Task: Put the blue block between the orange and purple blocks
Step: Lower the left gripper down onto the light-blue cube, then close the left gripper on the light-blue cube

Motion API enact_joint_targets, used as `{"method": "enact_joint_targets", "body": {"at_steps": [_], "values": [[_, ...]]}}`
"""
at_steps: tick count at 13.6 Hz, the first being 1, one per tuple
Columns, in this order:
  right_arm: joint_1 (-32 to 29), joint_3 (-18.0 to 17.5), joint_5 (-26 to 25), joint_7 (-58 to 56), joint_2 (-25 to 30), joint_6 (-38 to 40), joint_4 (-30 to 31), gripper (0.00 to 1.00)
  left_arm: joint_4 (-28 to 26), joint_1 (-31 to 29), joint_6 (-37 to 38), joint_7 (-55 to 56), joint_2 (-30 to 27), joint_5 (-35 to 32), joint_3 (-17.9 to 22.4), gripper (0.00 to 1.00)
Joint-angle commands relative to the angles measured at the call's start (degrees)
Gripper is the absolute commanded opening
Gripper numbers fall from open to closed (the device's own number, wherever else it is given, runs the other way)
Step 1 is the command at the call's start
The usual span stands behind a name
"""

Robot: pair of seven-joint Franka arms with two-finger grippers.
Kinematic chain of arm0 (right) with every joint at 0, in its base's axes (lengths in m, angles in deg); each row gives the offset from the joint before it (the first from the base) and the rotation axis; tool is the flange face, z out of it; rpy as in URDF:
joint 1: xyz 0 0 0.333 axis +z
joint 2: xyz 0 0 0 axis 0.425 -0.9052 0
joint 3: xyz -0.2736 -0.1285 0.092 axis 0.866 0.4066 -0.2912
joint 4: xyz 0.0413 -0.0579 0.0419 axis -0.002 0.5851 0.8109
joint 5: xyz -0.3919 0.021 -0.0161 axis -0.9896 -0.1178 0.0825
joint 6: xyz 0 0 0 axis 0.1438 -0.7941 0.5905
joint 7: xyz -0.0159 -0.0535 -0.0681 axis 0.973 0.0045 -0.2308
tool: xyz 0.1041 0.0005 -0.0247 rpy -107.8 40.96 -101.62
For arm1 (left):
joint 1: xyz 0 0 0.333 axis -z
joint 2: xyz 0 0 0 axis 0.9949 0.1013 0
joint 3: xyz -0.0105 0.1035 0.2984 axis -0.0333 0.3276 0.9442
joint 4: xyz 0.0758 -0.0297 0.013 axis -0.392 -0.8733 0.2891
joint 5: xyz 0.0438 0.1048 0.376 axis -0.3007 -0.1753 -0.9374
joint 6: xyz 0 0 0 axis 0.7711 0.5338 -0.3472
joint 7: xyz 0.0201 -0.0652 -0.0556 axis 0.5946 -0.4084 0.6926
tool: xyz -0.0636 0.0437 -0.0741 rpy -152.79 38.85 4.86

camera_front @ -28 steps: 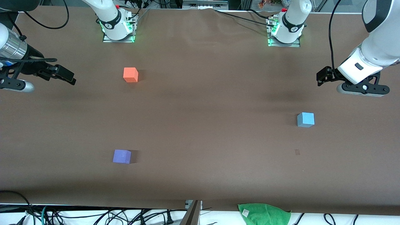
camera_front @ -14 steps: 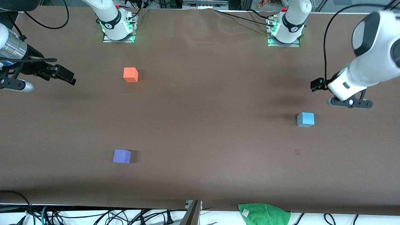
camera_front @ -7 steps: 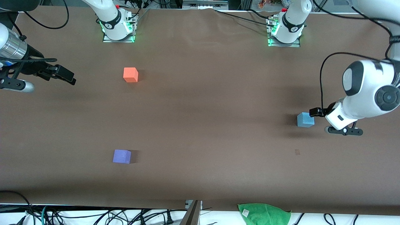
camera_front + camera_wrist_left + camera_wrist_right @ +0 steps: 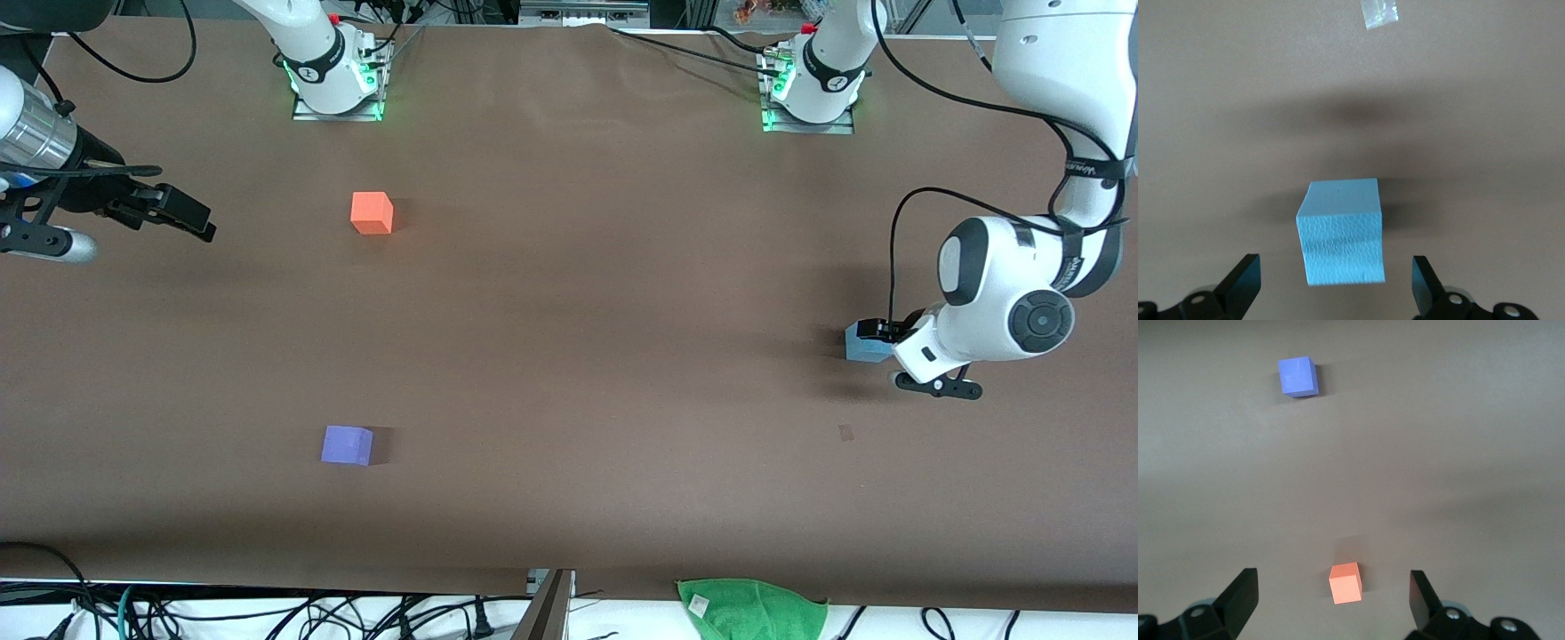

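the small sky-blue matte cube (image 4: 864, 342) sits on the brown surface (image 4: 569, 356) at the right of the front view, well apart from the other two. the left gripper (image 4: 876, 332) is still above it, coming down, and in the left wrist view the cube (image 4: 1341, 232) lies squarely in the gap between the two black fingers (image 4: 1239, 285), which stand wide apart with clear space on each side. they have hold of nothing; it looks like a lined-up approach, spread so both fingers can pass the cube's flanks before closing.

the bright orange matte cube (image 4: 372, 212) is in the upper left part of the front view and the violet-purple matte cube (image 4: 347, 444) is lower down, almost straight below it, with an open stretch of surface between them. that gap is where the blue one has to end up, so i'd judge the task is barely begun: the pick itself is not yet made.

the right gripper (image 4: 182, 213) hangs at the left edge of the front view, waiting. its fingers (image 4: 1238, 597) are also spread wide and hold nothing, and its wrist view looks down on the orange cube (image 4: 1345, 582) and the purple one (image 4: 1298, 376).

a green cloth (image 4: 751, 607) lies at the bottom edge, off the working area.
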Motion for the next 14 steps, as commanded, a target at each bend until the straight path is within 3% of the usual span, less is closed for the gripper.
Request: {"method": "enact_joint_targets", "body": {"at_steps": [1,4,5,6,7,9,12,14], "values": [[-0.07,0.19,0.96,-0.21,0.19,-0.09,-0.36,1.00,-3.42,-0.08,-6.43,-1.22,1.72,-1.41,0.03,1.00],[-0.16,0.19,0.96,-0.21,0.19,-0.09,-0.36,1.00,-4.04,0.01,-7.42,-1.22,3.31,-1.41,0.03,1.00],[-0.16,0.19,0.96,-0.30,0.19,-0.09,-0.36,1.00,-4.04,-0.08,-7.33,-1.22,3.40,-1.41,0.03,0.95],[-0.25,0.28,0.96,-0.30,0.19,0.00,-0.36,1.00,-4.04,-0.08,-7.24,-1.22,3.23,-1.41,0.03,0.48],[-0.25,0.28,0.96,-0.30,0.19,0.00,-0.36,1.00,-4.04,0.01,-7.07,-1.22,3.23,-1.50,-0.05,0.25],[-0.25,0.28,0.96,-0.30,0.19,0.00,-0.36,1.00,-3.87,0.27,-6.72,-1.22,2.79,-1.50,-0.14,0.00],[-0.25,0.28,0.96,-0.30,0.19,0.00,-0.36,1.00,-1.94,0.97,-1.37,-1.05,0.60,-1.50,-1.28,0.00],[-0.34,0.28,0.96,-0.30,0.19,-0.09,-0.36,1.00,0.51,1.24,3.02,-0.35,-0.81,-1.41,-4.35,0.00]]}}
